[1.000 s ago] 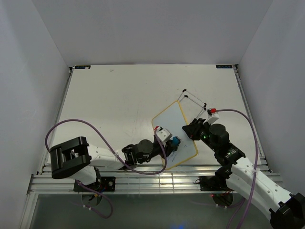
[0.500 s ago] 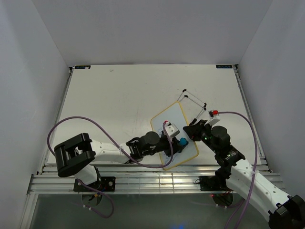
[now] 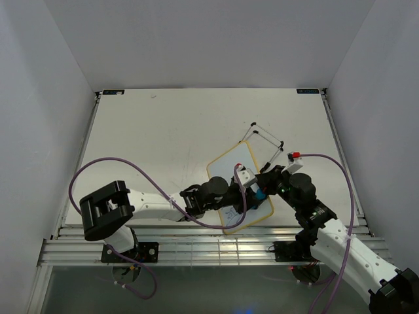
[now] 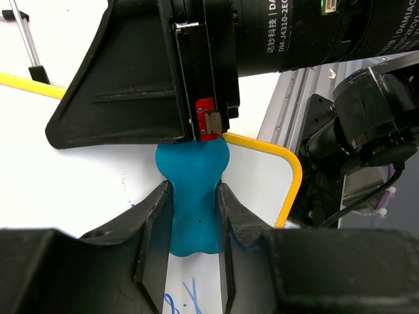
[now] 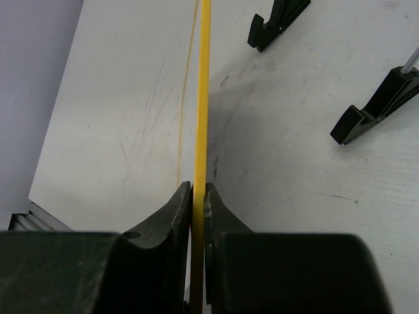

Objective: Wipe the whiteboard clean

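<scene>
Yellow-rimmed whiteboard (image 3: 229, 171) — edge clamped by right end effector (image 5: 198, 191), left end effector (image 4: 193, 197) gripping eraser (image 4: 192, 167).

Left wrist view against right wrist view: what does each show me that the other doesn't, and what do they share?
Left wrist only: the blue eraser clamped in the left end effector, over the whiteboard face, with blue marks below it. Right wrist only: the yellow frame seen edge-on, so none of the writing side shows. Both: the right end effector on the yellow frame, the stand's black feet and the table.
</scene>
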`<state>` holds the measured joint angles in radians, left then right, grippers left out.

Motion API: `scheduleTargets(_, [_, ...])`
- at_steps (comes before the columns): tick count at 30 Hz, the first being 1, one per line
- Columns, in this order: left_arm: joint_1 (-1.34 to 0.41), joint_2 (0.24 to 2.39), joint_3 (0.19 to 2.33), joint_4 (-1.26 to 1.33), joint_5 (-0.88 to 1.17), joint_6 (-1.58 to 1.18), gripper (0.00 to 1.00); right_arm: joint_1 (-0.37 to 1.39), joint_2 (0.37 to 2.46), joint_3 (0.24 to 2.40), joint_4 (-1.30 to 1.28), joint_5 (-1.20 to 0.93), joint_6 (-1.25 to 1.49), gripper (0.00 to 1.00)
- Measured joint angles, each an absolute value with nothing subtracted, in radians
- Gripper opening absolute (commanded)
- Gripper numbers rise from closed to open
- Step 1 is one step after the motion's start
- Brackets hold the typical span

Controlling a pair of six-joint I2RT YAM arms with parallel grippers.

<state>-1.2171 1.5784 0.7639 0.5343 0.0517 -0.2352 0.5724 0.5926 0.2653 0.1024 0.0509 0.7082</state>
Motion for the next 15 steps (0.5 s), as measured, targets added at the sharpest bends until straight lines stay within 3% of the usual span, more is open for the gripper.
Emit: scheduleTargets(15, [-1.014,1.611,0.701,0.604,0.101,-0.344,0.00,0.573,0.505,0.274,0.022,0.069,0.699,0.08])
